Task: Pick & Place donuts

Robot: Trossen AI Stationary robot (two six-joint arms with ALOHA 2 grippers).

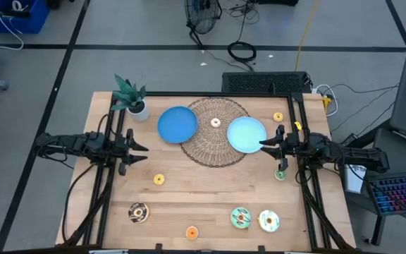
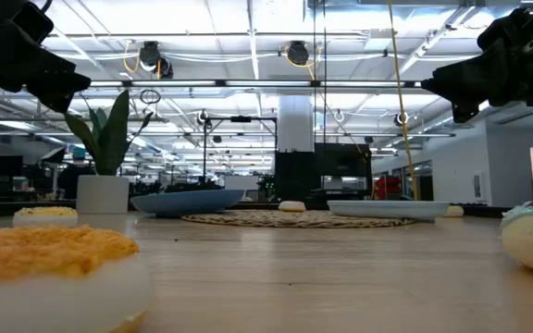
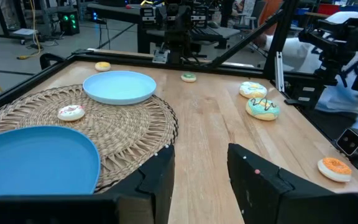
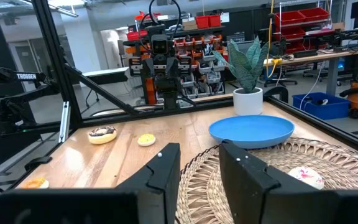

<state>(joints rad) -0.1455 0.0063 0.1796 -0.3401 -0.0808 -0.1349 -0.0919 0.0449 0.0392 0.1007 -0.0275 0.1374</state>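
Above the table I have both the left gripper and right gripper part-open and empty, so next I must reach for a donut.

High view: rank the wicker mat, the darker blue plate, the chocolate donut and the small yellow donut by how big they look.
1. Wicker mat, clearly widest, partly covered by both plates.
2. Darker blue plate.
3. Chocolate donut.
4. Small yellow donut, the smallest.
The camera looks down at a slant, so nearer things look somewhat bigger.

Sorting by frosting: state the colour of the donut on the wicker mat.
Small donut: white frosting with pink specks, left wrist view.
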